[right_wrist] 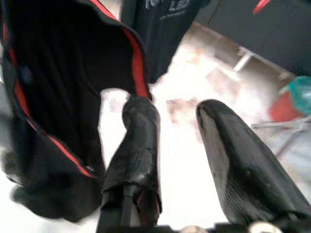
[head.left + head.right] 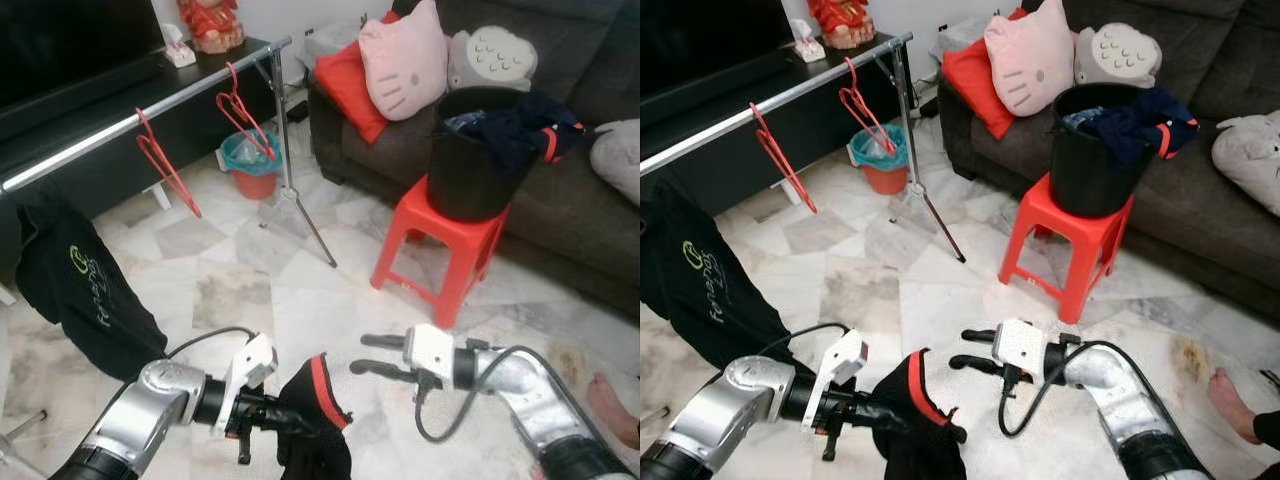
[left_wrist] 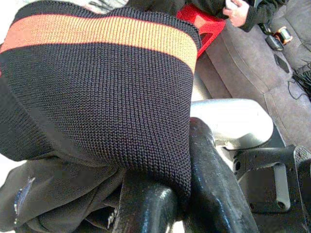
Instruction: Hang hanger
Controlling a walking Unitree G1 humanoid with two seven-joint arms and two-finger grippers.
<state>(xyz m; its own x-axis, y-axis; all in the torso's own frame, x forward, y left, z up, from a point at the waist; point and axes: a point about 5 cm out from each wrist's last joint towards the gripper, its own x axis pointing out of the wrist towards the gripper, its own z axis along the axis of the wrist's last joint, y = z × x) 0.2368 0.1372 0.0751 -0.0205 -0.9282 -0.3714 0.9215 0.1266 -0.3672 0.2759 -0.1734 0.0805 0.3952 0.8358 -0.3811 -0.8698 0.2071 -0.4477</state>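
1. Left eye view: the left gripper point(image 2: 268, 418) sits low over the marble floor point(image 2: 300, 290), its black fingers clenched on a black knitted garment with a red stripe point(image 2: 318, 420) that droops from them.
2. In the left wrist view the knit and its orange-red band point(image 3: 102, 31) show beyond the fingers point(image 3: 214, 184), which pinch the cloth between them.
3. The right gripper point(image 2: 368, 354) hovers just beside the garment, to its right, with its two fingers spread apart and nothing between them; the right wrist view shows the gap between the fingers point(image 1: 133, 145) and the red-edged cloth close by.
4. Two red hangers are on the silver rail point(image 2: 100, 135) of the clothes rack at upper left: one hanger point(image 2: 165, 165) near the middle of the rail, the other hanger point(image 2: 243, 112) close to its far end, next to the upright pole point(image 2: 283, 130).
5. A black T-shirt with pale lettering point(image 2: 80, 285) hangs from the near end of the rail.
6. A black bucket point(image 2: 475, 160) full of dark clothes stands on a red plastic stool point(image 2: 440, 240) in front of the dark sofa point(image 2: 560, 200), which carries a pink cat cushion point(image 2: 405, 60).
7. A small teal-lined red bin point(image 2: 250, 165) sits on the floor behind the rack.
8. A person's bare foot point(image 2: 612, 405) shows at the right edge of the floor.
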